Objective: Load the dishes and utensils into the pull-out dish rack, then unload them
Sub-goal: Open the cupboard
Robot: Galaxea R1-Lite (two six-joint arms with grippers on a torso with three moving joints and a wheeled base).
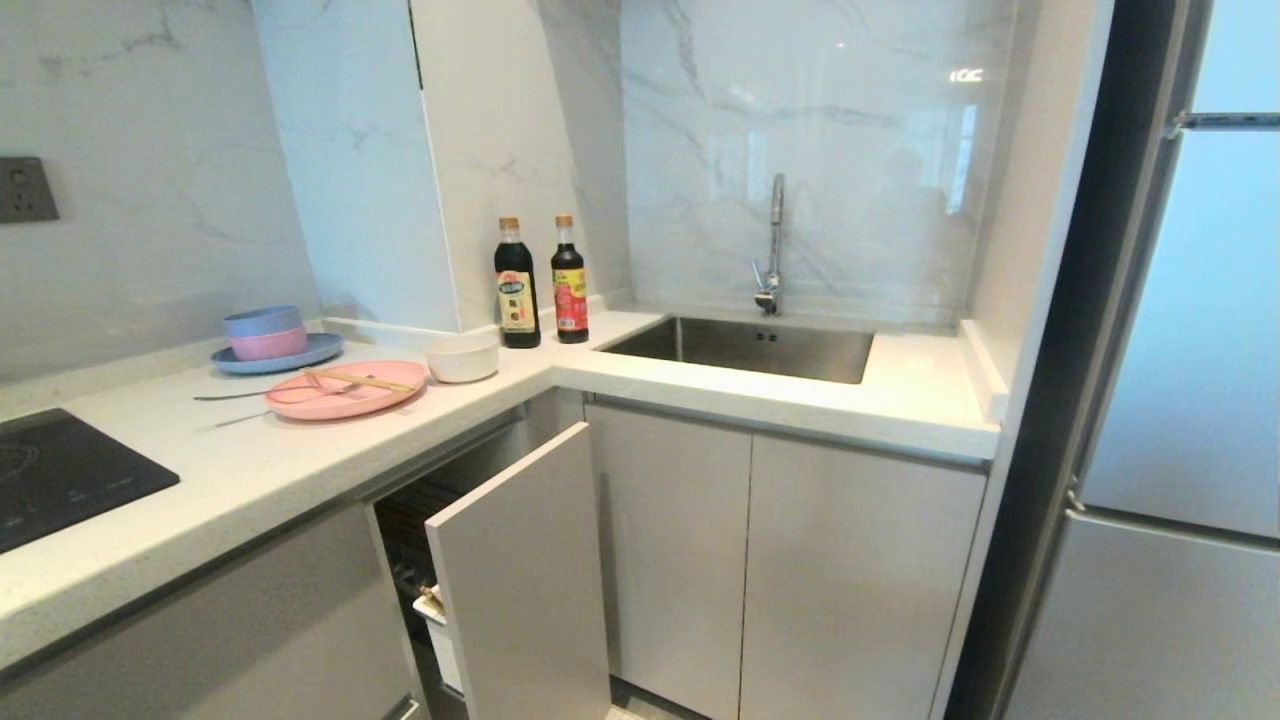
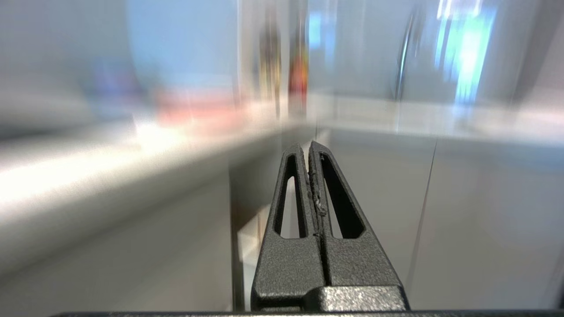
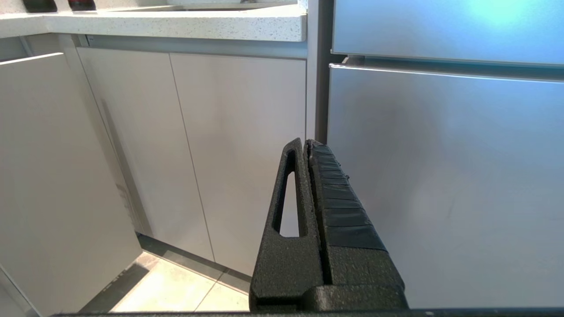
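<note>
Overall: kitchen corner, marble walls, steel fridge (image 1: 1180,400) at right. L-shaped white speckled tabletop (image 1: 300,450) with sink (image 1: 745,348), black hob (image 1: 60,475). Pull-out dish rack (image 1: 515,580) partly out below tabletop, grey front panel forward. Pink plate (image 1: 345,392) carries chopsticks (image 1: 360,380), spoon (image 1: 245,395); white bowl (image 1: 462,358) just beside. Left gripper (image 2: 307,145) and right gripper (image 3: 305,143): jaws clenched, empty.
</note>
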